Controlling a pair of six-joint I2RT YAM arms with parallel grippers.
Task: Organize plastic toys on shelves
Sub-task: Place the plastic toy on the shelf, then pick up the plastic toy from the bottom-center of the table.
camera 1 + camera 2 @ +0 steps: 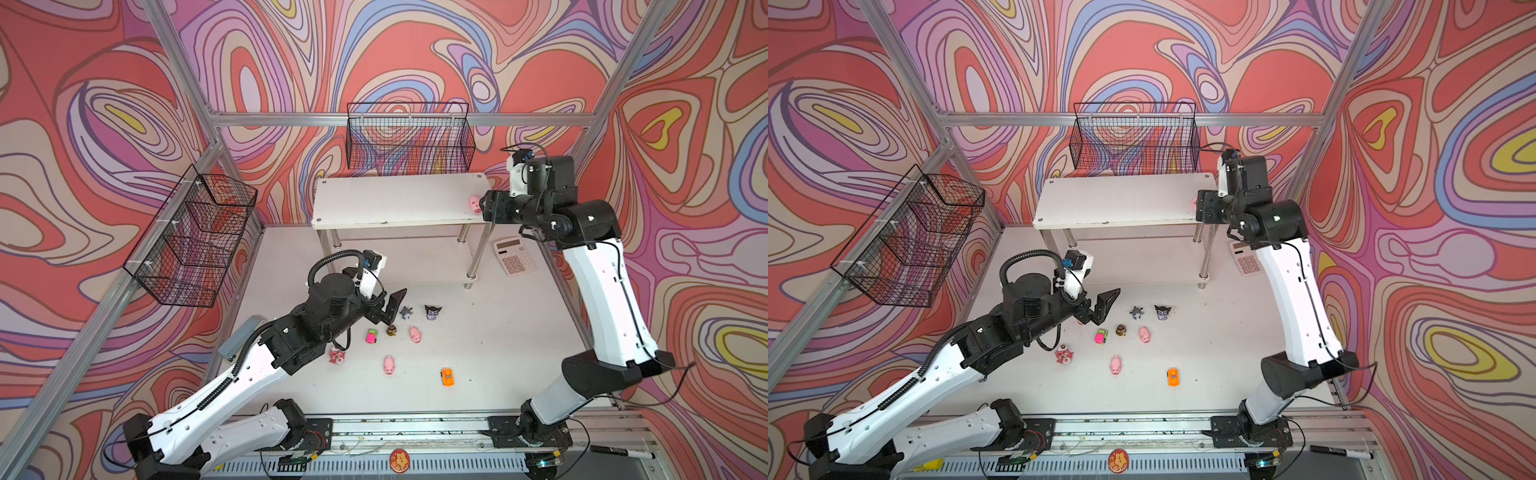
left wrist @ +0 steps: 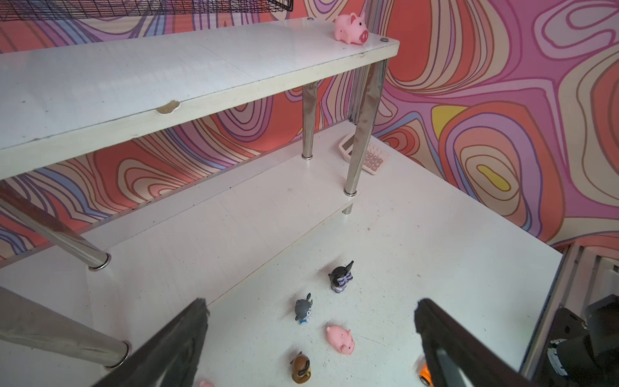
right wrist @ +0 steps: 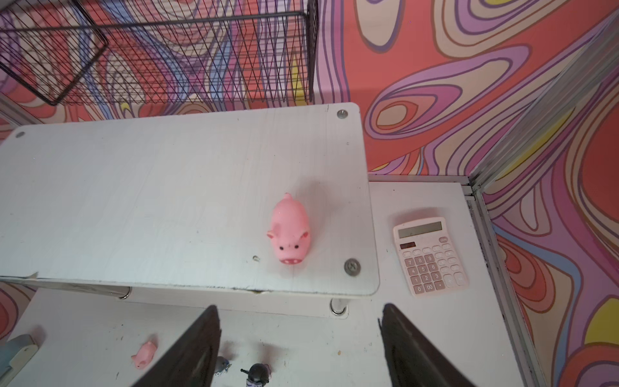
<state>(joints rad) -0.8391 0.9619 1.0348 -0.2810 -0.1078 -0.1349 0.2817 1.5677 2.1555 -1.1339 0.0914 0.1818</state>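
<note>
The pig [image 3: 289, 231] is pink, the shelves [image 3: 134, 201] white, the car [image 1: 447, 377] orange, the walls [image 1: 83, 104] swirled red and purple.

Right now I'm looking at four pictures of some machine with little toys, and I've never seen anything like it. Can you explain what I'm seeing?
It is a robot with two arms mounted at the near edge of a table. Two pictures look down from overhead and are nearly the same. The other two come from a camera on each arm's wrist. Each arm ends in a two-fingered end effector.

The left end effector hovers open over the table, holding nothing. The right end effector is open by the top board of the white shelf rack, where a pink pig stands free.

Other toys on the table include two more pigs, an orange car, a pink-green car, a pink bear, a brown figure, a grey figure and a dark horned figure. A calculator lies beside the rack.
</note>
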